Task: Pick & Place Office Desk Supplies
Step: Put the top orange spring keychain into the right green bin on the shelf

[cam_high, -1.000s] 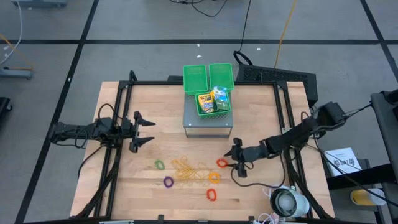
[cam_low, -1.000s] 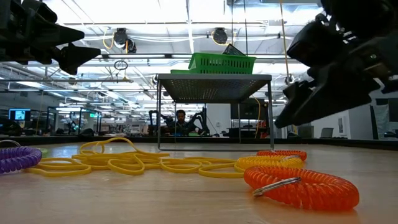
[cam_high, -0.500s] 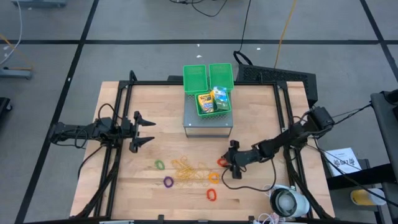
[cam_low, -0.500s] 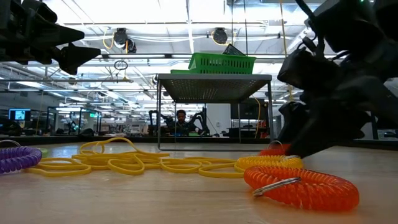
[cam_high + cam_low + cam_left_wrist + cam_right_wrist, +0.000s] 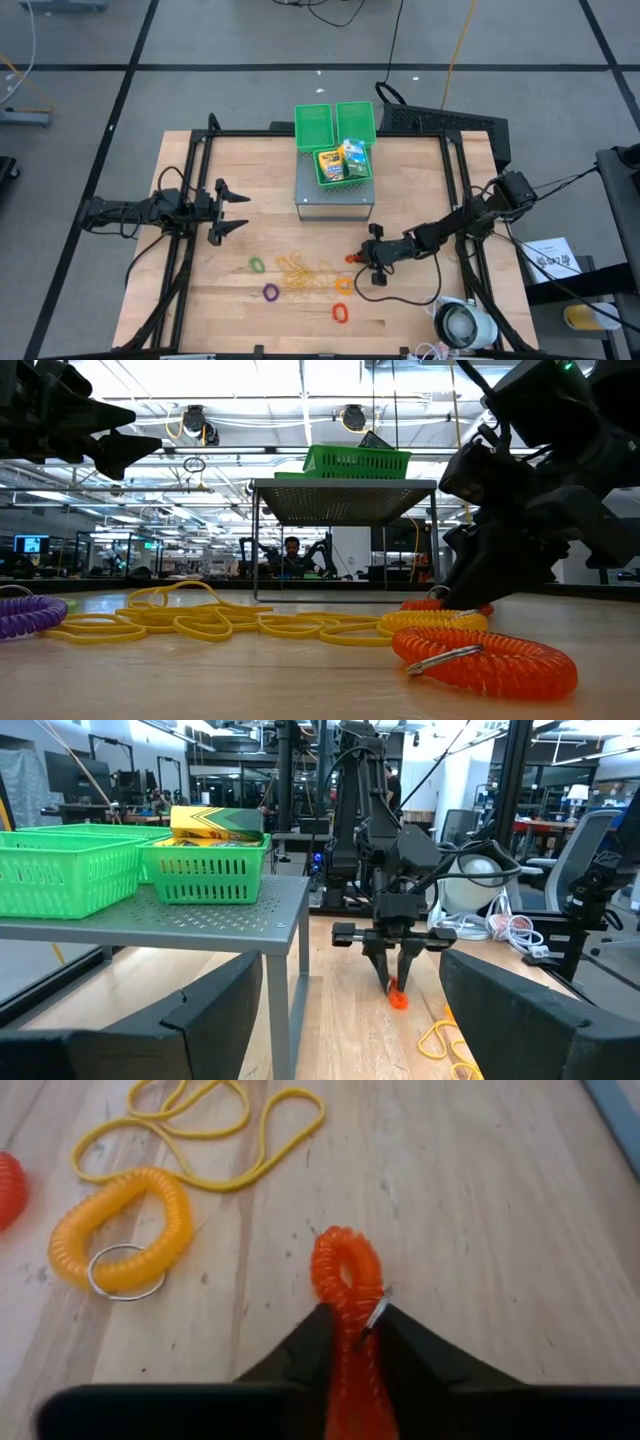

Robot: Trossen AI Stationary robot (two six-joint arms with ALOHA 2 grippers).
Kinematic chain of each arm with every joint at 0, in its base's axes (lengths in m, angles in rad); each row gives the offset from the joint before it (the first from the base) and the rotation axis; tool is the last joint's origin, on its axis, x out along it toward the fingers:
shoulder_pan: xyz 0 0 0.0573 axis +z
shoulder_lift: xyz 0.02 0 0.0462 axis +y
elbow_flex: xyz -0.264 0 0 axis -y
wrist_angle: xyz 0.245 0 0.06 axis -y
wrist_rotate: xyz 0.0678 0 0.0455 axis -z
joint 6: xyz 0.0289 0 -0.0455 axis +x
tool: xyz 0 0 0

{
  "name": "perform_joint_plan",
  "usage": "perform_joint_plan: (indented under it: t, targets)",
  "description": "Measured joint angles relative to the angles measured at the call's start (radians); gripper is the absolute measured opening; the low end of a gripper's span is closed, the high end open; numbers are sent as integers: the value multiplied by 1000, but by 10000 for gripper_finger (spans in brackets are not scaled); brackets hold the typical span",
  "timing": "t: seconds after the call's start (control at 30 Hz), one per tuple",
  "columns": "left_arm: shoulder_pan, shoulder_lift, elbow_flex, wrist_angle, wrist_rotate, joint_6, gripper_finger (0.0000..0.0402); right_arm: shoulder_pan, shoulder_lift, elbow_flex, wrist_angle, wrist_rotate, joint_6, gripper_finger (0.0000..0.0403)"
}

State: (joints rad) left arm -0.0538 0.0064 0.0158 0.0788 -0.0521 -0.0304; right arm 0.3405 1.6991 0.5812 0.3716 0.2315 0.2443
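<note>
The wooden table (image 5: pixel 400 180) holds a grey stand (image 5: pixel 333 198) with green bins (image 5: pixel 313 122). The left gripper (image 5: pixel 235 210) waits wide open. The right gripper (image 5: pixel 352 1338) pinches the red ring (image 5: pixel 345 1280) lying on the table beside the orange ring (image 5: pixel 125 1225).

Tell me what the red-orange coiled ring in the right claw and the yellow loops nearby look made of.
Red-orange coiled ring: likely glossy plastic, judging by tight spiral ridges; a small metal clip glints on it. Yellow loops: probably matte rubber bands, thin and limp, lying flat in loose curves. The right claw pinches the ring.
</note>
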Motion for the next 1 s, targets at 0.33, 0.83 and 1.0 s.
perform_joint_plan:
  t: [0.33,0.83,1.0]
  targets:
    - [0,0,0,0,0,0,310,-9,-184,-7,-21,1,-77,22]
    - [0,0,0,0,0,0,310,-156,-630,8,92,-36,-188,21]
    - [0,0,0,0,0,0,310,-364,-676,94,35,-208,-234,21]
